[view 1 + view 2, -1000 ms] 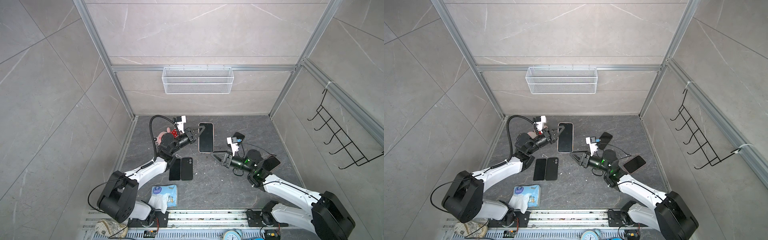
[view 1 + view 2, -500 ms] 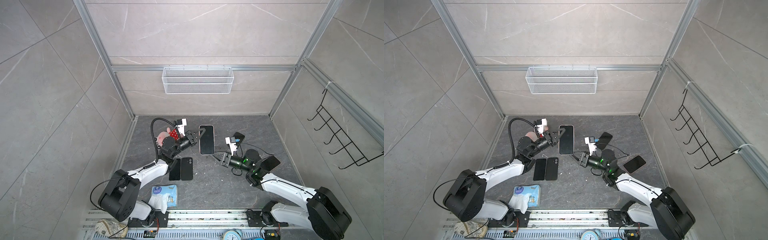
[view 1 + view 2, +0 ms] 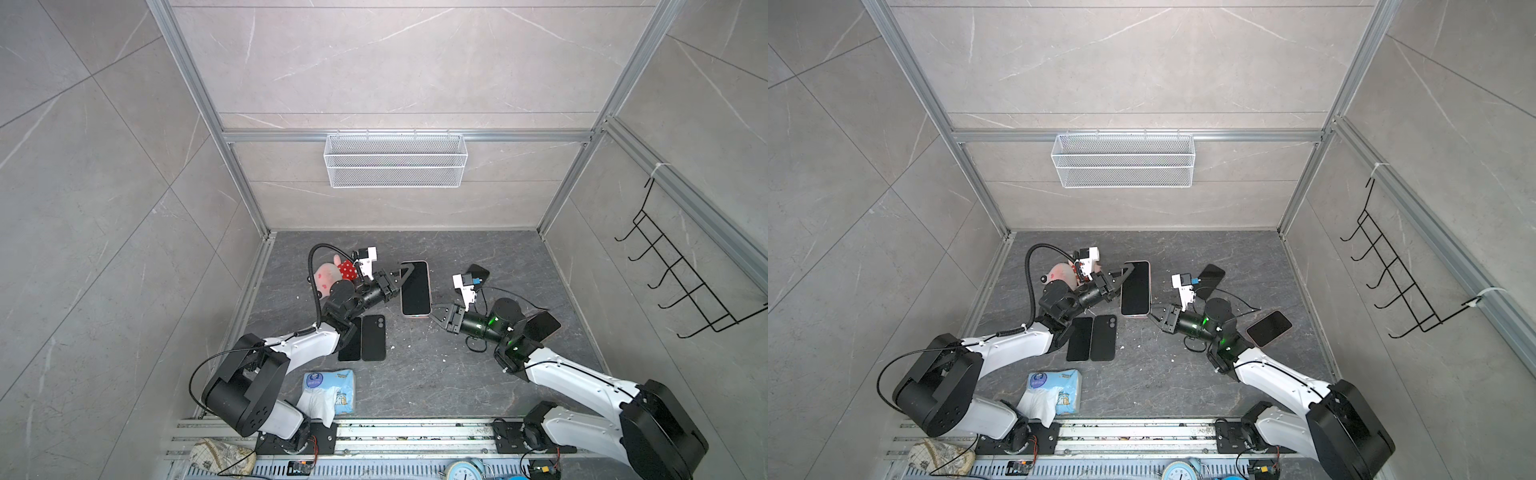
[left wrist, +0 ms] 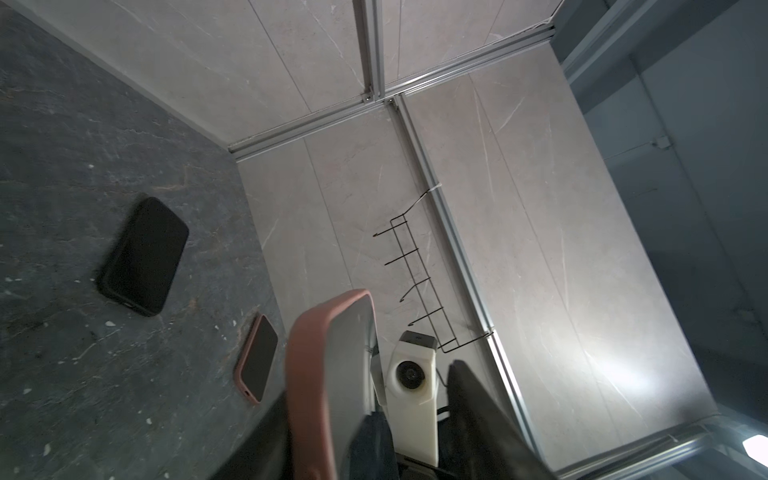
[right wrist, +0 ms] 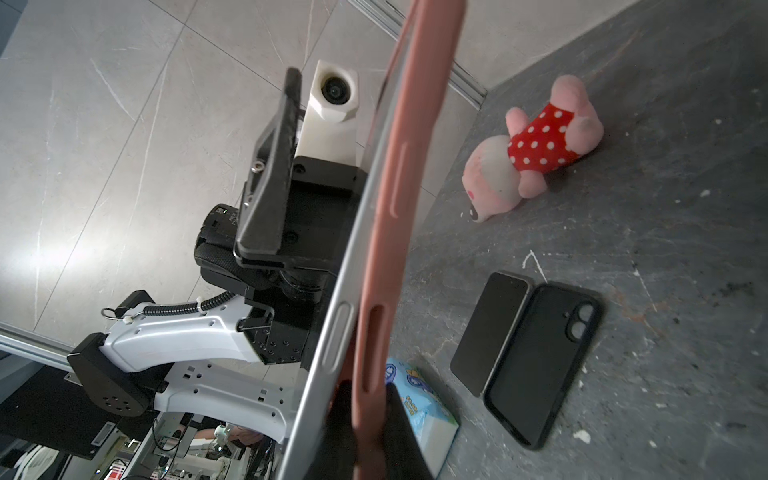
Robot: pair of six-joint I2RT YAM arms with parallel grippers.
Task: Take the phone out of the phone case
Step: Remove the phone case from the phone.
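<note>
left gripper (image 3: 403, 280) now wide beside phone (image 3: 414, 289) (was pinched), right gripper (image 3: 435, 312) closed onto near end of pink phone case (image 5: 390, 232); screen up, long axis toward back wall (image 3: 395, 208)

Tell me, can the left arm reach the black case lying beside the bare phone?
Probably yes: the left gripper is open, and the black case lies uncovered right beside that arm.

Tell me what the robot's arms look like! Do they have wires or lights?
The left arm and the right arm both have smooth white shells joined by chunky round black joints. Each ends in flat black fingers with a small white camera block behind them. A ribbed black cable loops off the left arm, and little green lights glow on the right one.
</note>
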